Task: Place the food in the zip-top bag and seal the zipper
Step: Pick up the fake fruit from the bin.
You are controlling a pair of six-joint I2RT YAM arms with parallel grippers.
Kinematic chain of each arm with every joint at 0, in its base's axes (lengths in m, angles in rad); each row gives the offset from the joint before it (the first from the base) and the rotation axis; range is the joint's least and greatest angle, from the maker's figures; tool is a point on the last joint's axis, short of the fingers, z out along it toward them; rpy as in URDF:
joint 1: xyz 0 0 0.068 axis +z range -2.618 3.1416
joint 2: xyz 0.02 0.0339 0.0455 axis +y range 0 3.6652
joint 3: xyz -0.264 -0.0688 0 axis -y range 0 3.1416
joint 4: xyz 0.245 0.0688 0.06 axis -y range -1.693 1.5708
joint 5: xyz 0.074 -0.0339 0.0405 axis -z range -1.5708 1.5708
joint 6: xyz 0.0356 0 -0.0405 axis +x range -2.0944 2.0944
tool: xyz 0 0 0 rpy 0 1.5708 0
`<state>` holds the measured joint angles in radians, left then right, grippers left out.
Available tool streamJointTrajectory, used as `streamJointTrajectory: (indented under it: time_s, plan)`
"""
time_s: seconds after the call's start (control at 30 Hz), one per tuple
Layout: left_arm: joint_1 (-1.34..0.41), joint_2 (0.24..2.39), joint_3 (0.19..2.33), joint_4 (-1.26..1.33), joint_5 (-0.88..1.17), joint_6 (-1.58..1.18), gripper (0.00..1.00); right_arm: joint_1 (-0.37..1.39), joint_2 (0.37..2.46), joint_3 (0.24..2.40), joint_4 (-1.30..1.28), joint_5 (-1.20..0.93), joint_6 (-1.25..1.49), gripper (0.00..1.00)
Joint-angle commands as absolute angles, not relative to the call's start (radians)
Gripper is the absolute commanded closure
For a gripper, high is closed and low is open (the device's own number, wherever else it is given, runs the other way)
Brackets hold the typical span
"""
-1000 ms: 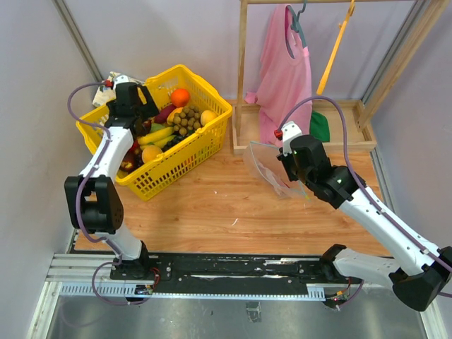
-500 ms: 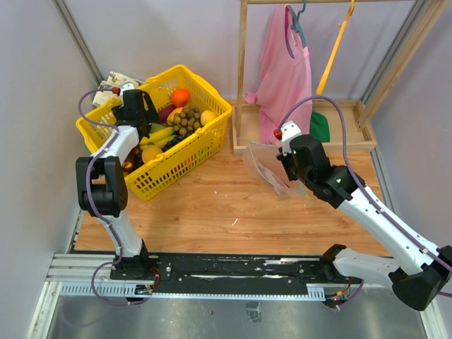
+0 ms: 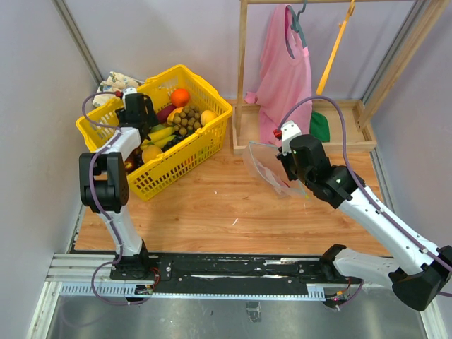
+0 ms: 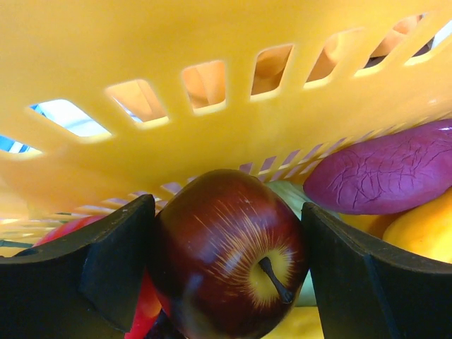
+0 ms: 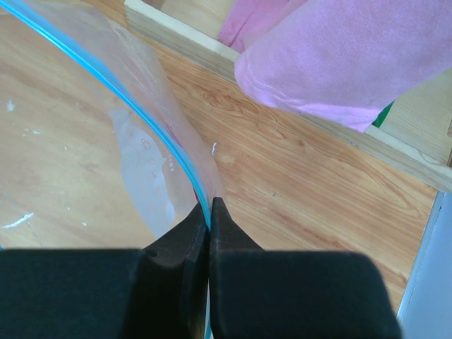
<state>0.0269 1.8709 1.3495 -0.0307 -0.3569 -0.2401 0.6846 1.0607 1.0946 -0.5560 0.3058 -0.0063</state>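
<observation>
Reaching down into the yellow basket [image 3: 185,157] at the far left of the wooden table [image 3: 212,205], my left claw [image 3: 139,121] sits among the food. The zip-top bag [image 3: 267,166] stands well apart to its right, near the clothes rack [image 3: 242,78], pinched in my right claw [image 5: 209,212]. The carry I judge comes next therefore runs rightward from basket to bag, and my left arm is the one on the food. Between my left fingers [image 4: 113,268] lies a dark red apple [image 4: 226,261], stem towards the camera, filling the wide gap with a pad at each flank; whether they press it yet I cannot tell. My right jaws are closed thin on the zipper [image 5: 141,113]. Its blue line curves up and away to the left from the fingertips, so the mouth should lie along that edge.
</observation>
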Motion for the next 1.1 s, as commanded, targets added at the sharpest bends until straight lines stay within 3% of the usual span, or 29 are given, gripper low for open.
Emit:
streamJointTrajectory:
  time_s: [0.0,0.1,0.23,0.63,1.07]
  plan:
    - [0.028,1.807,1.338,-0.019,-0.305,-0.23,0.33,0.673,1.042,1.084,-0.534,0.3,-0.014,0.99]
    - [0.028,1.757,1.337,-0.024,-0.285,-0.222,0.44,0.673,1.038,1.084,-0.535,0.301,-0.012,0.99]
    - [0.028,1.698,1.336,-0.049,-0.277,-0.211,0.51,0.673,1.033,1.087,-0.537,0.296,-0.009,0.99]
    - [0.015,1.492,1.31,-0.126,-0.113,-0.257,0.54,0.673,1.029,1.106,-0.556,0.285,0.002,0.99]
    - [-0.141,1.276,1.264,-0.165,0.046,-0.278,0.53,0.673,1.034,1.129,-0.568,0.293,0.002,0.99]
